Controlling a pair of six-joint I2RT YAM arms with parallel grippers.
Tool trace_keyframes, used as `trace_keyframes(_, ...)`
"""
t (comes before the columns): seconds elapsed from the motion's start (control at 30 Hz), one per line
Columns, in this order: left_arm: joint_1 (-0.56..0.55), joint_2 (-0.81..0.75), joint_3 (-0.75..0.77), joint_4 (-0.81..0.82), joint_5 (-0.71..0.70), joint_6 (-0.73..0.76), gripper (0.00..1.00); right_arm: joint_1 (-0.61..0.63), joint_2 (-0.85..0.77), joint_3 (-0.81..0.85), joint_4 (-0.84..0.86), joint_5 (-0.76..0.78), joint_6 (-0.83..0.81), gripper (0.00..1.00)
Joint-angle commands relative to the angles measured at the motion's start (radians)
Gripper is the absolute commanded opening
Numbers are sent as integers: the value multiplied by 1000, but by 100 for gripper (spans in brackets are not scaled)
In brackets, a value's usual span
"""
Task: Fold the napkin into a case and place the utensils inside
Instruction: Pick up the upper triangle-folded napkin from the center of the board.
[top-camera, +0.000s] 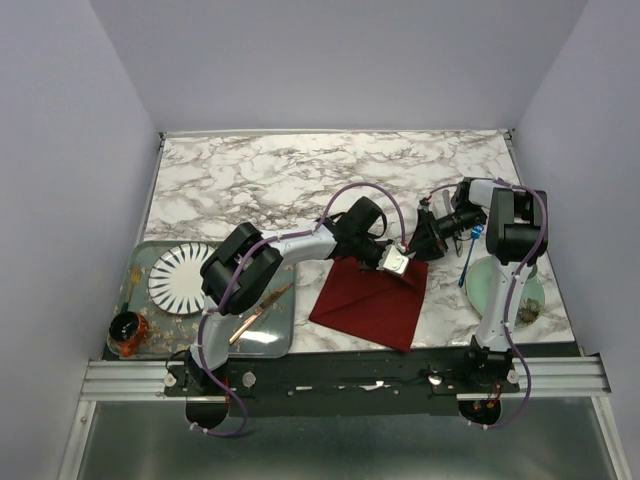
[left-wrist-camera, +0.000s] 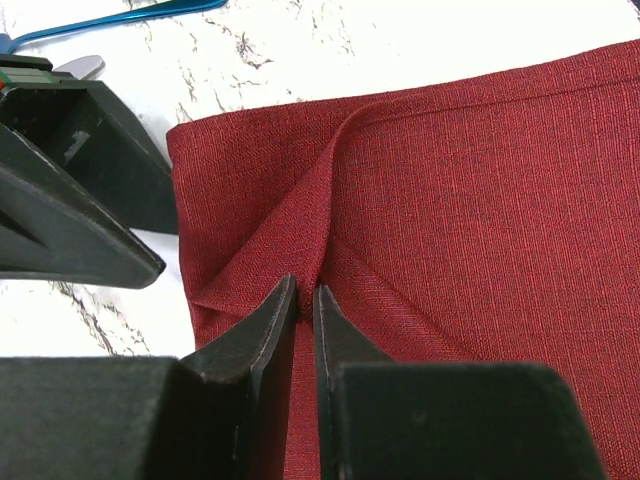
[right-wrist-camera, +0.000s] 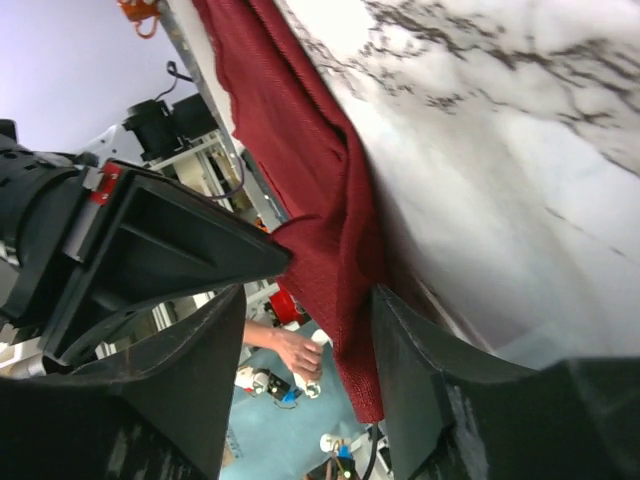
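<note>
**Both tools meet at the napkin's far right corner**

The napkin (top-camera: 368, 303) lies on the counter (top-camera: 280, 180), partly folded and not yet a case. At the napkin's far right corner the left tool (left-wrist-camera: 306, 300) is clamped on a raised ridge of cloth, which runs from its tips toward the napkin's right edge. Just right of that, the right tool (right-wrist-camera: 308, 300) has its jaws apart astride the same corner, with cloth between them but apparently not gripped. Right of the napkin and outside it lies the blue-handled fork (top-camera: 466, 262); the right arm is the nearer one to it.
</note>
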Motion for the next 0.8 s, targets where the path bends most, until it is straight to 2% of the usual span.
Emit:
trace_keyframes(0.0,-6,-6,3,7,-7,-3,20,7,-50,-32,-66,-46,-33,68)
trace_keyframes(0.1,-6,-9,1,8,-9,-3,21,7,-120,-95,39,23,59,80)
trace_keyframes(0.17,-6,-11,1,12,-9,-3,21,7,-159,-119,89,29,88,83)
trace_keyframes(0.33,-7,-6,33,44,-10,-51,23,8,-145,-136,32,-3,70,78)
trace_keyframes(0.43,-12,0,58,71,-12,-94,23,7,-156,-155,69,55,94,79)
trace_keyframes(0.53,-21,0,75,76,-10,-104,34,7,-154,-156,86,89,116,80)
trace_keyframes(0.57,-27,-3,78,77,-12,-104,43,7,-153,-152,86,94,122,81)
trace_keyframes(0.67,-32,-26,81,90,-19,-147,59,7,-145,-141,80,117,119,86)
trace_keyframes(0.77,-27,-66,61,53,-36,-143,62,5,-131,-130,60,135,104,91)
